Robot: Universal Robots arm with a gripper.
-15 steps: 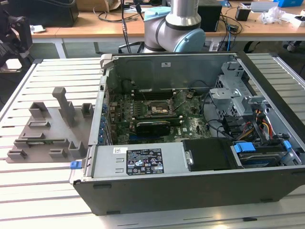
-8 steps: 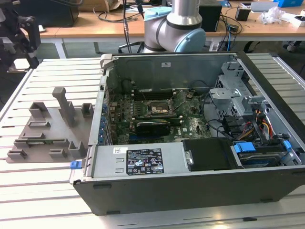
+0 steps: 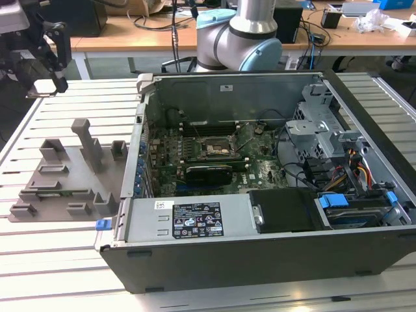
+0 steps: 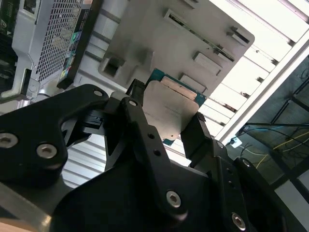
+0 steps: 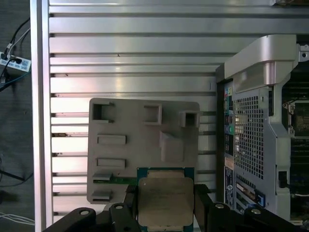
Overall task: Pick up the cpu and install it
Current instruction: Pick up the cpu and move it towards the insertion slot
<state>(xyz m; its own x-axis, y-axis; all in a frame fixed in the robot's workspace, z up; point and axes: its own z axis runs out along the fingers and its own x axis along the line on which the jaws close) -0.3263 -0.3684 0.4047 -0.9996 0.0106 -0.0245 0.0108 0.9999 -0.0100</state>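
In both wrist views the cpu (image 5: 165, 203) (image 4: 169, 116), a flat square chip with a silvery-grey top and a green rim, sits between the black fingers of my gripper (image 5: 165, 192) (image 4: 167, 104), which is shut on it. It hangs in the air above the grey fixture tray (image 5: 140, 145) (image 4: 159, 43). In the exterior view my gripper (image 3: 47, 78) is high at the exterior view's left, over the tray. The motherboard's dark square socket (image 3: 216, 151) lies inside the open computer case (image 3: 260, 253).
The case lies on its side at the exterior view's right, with the power supply (image 3: 188, 221) along its front, drive cages (image 3: 325, 136) and cables at its right. The arm's base (image 3: 240, 39) stands behind the case. The tray has an upright post (image 3: 88, 140).
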